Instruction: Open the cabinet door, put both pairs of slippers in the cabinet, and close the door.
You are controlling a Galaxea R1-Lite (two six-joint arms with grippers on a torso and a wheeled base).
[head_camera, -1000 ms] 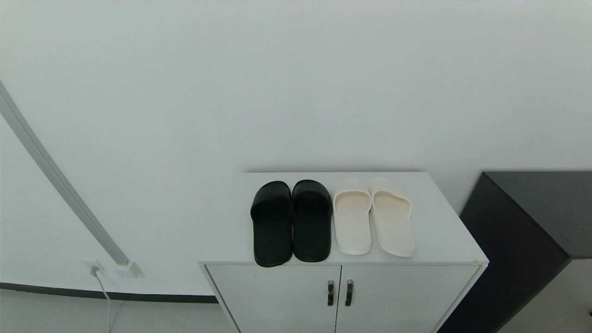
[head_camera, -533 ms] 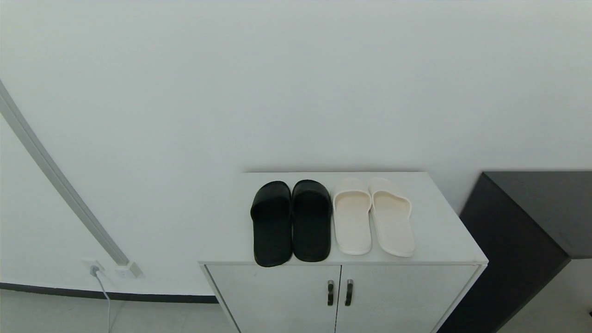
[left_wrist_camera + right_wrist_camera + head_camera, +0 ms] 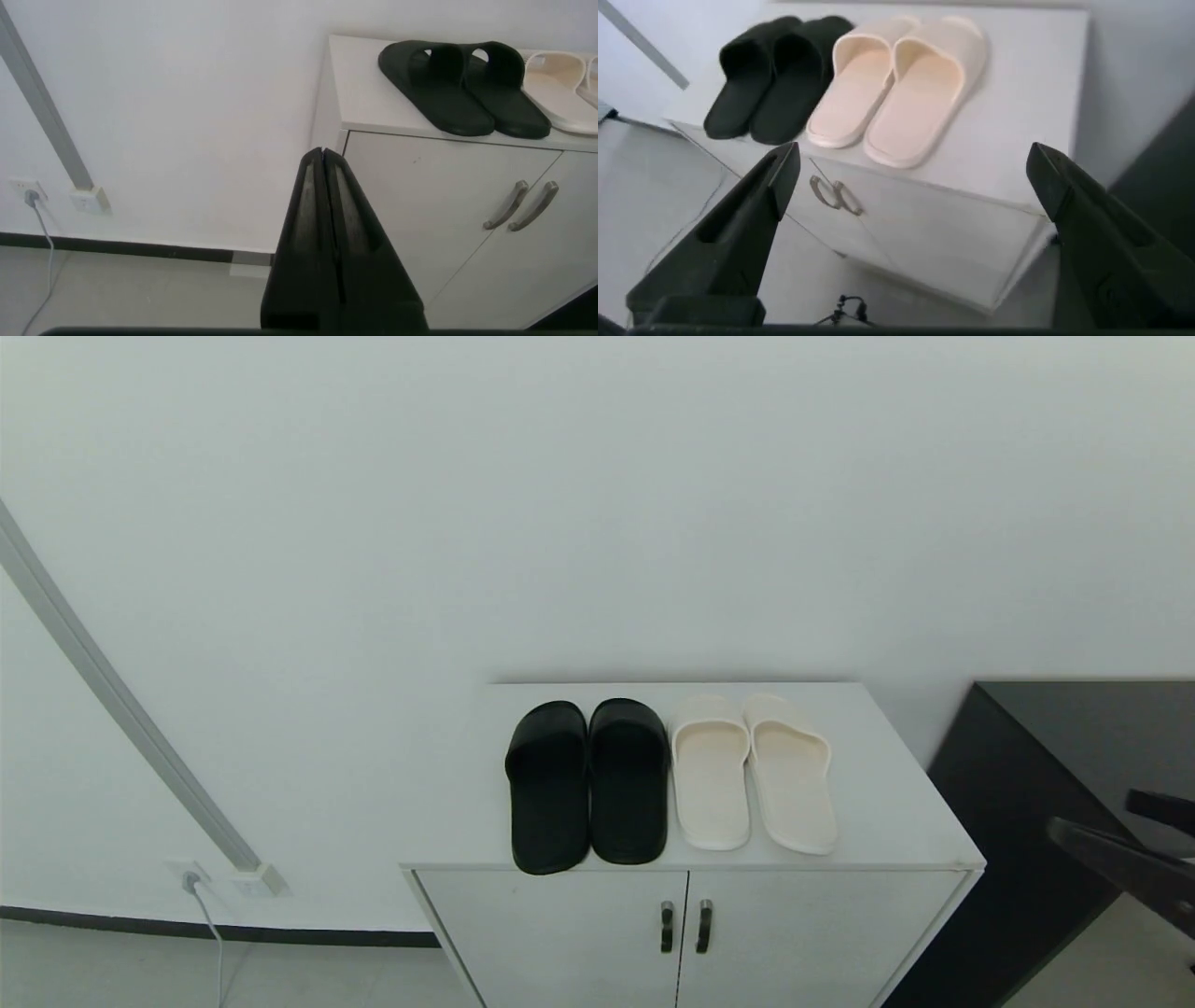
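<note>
Atop the white cabinet [image 3: 896, 803], a black pair of slippers [image 3: 588, 784] and a cream pair [image 3: 752, 775] sit side by side, heels toward the front edge, the black on the robot's left. Nothing of the task looks done yet. The two doors [image 3: 560, 933] are closed and their handles [image 3: 667, 926] untouched, so opening, loading both pairs and closing are all left.

The right hand [image 3: 913, 157] hangs off the cabinet's right side, before a dark piece of furniture [image 3: 1027, 784], with its fingers spread wide and nothing between them. The left hand [image 3: 323, 159] sits low off the cabinet's left side, its fingers pressed together and empty.

Both pairs look like matte, one-piece moulded foam or rubber with broad rounded toe bands, and are probably light and slightly springy. The cabinet is smooth, flat-panelled white board. Its handles are slim curved metal bars set upright just beside the centre seam.
</note>
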